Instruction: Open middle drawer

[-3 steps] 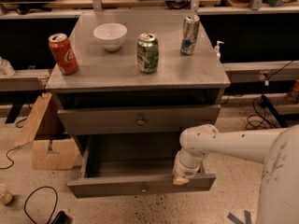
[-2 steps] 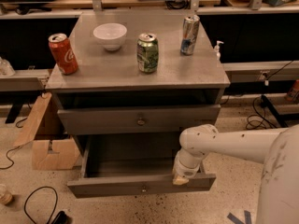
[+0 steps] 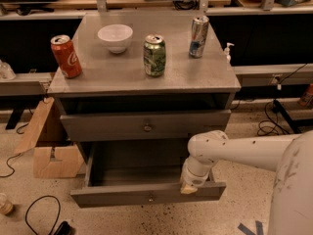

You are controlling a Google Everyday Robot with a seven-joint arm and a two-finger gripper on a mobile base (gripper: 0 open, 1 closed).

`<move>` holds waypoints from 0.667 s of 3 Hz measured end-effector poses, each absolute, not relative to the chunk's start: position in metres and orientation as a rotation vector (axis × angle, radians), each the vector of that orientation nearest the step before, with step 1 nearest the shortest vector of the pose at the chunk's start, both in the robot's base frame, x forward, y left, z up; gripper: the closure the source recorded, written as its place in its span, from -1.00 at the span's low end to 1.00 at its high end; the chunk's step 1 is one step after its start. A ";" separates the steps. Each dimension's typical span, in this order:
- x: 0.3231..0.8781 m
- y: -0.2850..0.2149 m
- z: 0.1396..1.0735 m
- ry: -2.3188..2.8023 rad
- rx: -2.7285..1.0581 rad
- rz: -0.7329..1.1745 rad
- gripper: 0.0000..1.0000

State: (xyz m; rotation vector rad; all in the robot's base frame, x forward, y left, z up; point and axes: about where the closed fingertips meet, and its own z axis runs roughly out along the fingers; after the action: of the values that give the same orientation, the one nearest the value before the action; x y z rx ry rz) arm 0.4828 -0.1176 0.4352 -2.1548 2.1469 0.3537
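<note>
The middle drawer [image 3: 146, 198] is a wide grey drawer with a small round centre knob. It stands pulled well out of the cabinet, and its inside shows bare. My gripper [image 3: 190, 186] hangs from the white arm that comes in from the right. It sits at the top edge of the drawer's front, right of the knob. Above it is another grey drawer [image 3: 145, 126] with a knob, pulled out only slightly. Any drawer below the open one is hidden.
On the cabinet top [image 3: 122, 75] stand a red cola can [image 3: 65, 56], a white bowl [image 3: 115, 37], a green can [image 3: 154, 56] and a silver can [image 3: 198, 36]. A cardboard piece [image 3: 49, 146] leans at the left. Cables lie on the floor [image 3: 39, 214].
</note>
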 end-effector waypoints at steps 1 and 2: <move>0.483 -0.118 0.435 2.147 -2.155 0.354 0.51; 0.482 -0.118 0.435 2.147 -2.156 0.355 0.05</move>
State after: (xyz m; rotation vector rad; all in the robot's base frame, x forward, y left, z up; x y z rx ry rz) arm 0.4823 -0.1175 0.4346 -2.1558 2.1472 0.3554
